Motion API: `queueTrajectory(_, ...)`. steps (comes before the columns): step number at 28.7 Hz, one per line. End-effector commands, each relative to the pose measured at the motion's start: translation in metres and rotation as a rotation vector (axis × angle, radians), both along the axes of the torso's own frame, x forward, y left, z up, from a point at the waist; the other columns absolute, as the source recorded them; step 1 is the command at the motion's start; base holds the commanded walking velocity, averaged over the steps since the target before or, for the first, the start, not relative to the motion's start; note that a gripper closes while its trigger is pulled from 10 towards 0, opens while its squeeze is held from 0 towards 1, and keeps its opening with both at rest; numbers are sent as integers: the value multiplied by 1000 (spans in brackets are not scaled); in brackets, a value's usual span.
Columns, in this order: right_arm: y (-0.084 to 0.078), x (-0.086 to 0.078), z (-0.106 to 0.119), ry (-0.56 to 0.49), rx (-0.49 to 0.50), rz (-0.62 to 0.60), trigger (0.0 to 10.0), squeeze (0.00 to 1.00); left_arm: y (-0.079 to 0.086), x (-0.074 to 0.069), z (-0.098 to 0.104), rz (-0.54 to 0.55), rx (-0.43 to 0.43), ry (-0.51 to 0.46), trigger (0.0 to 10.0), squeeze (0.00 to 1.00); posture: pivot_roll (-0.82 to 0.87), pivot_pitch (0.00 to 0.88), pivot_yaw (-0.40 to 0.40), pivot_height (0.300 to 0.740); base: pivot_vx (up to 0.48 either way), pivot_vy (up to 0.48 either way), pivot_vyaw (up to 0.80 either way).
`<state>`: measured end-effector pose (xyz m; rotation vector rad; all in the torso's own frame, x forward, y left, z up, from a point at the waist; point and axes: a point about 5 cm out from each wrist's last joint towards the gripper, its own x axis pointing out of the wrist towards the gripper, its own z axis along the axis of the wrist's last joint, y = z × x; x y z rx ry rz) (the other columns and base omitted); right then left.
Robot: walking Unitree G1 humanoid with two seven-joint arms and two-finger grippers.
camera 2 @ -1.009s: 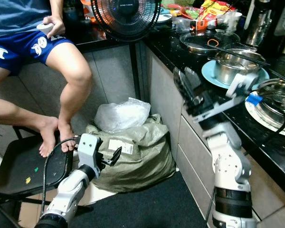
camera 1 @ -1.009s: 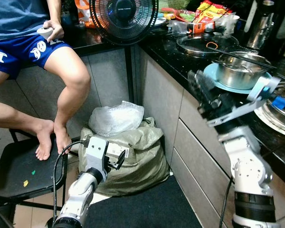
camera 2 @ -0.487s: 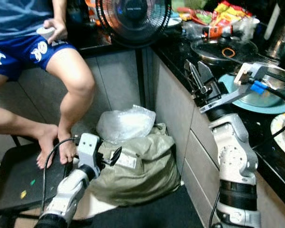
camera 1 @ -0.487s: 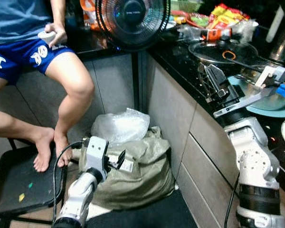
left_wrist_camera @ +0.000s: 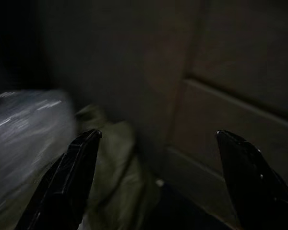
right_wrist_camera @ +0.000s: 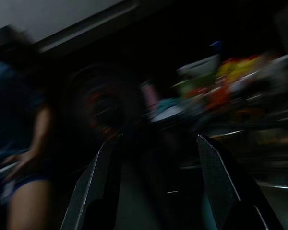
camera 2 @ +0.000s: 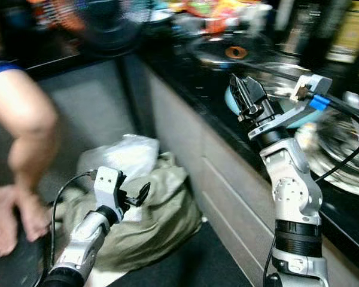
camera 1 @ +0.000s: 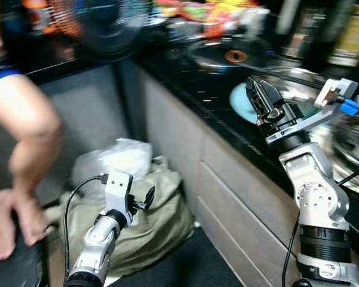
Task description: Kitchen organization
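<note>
Low on the robot's left, the left gripper [camera 1: 145,199] hung idle, its fingers [left_wrist_camera: 72,177] spread apart and holding nothing; past their tips lay an olive sack [camera 1: 158,218] with a clear plastic bag [camera 1: 116,161] on top, and behind those the grey cabinet front [left_wrist_camera: 230,96].

Higher up, the right gripper [camera 1: 258,99] stood raised above the front edge of the black countertop [camera 1: 197,84], its fingers [right_wrist_camera: 216,177] likewise parted and empty. Compared with half a second before, the whole scene had slid and smeared: the camera had swung to the right, so the seated person's knee [camera 1: 33,128] now sat at the margin of the head views while the counter took the middle. Relative to the gripper's fingers, the teal plate [camera 1: 239,101] had come in close, just behind and beside the fingertips, with the steel pot [camera 1: 299,89] on it too blurred to describe. Further beyond the fingertips lay a glass lid [camera 1: 227,55], then bright snack packets [camera 1: 221,11] and a fan [camera 1: 105,27] at the far end.

I judged this as the robot turning to face the cookware, the reach itself not yet begun; nothing was grasped, and the blur argued for settling before closing on anything.
</note>
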<state>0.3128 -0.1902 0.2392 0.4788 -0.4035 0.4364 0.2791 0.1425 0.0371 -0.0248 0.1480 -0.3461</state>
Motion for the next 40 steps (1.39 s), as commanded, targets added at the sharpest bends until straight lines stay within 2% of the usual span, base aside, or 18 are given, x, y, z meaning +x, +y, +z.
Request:
queueTrajectory(1, 1, 1, 1, 4, -6, 4, 10000, 0, 3, -2, -3, 5, 1, 16, 10000, 0, 106, 0, 17, 736, 0, 0, -800)
queueTrajectory(24, 3, 1, 4, -5, -28, -1, 10000, 0, 5, -1, -3, 8, 1, 20, 10000, 0, 110, 0, 21, 736, 0, 0, -800)
queueTrajectory(27, 6, 2, 2, 4, -74, -16, 10000, 0, 5, -1, -3, 8, 1, 21, 10000, 0, 110, 0, 21, 736, 0, 0, -800)
queueTrajectory(31, 11, 6, -5, 32, -156, -45, 10000, 0, 5, -1, -3, 8, 1, 21, 10000, 0, 109, 0, 22, 736, 0, 0, 0)
queueTrajectory(40, 24, 6, -9, 34, -196, -30, 10000, 0, 6, -1, -2, 10, 2, 21, 10000, 0, 111, 0, 20, 736, 0, 0, 0)
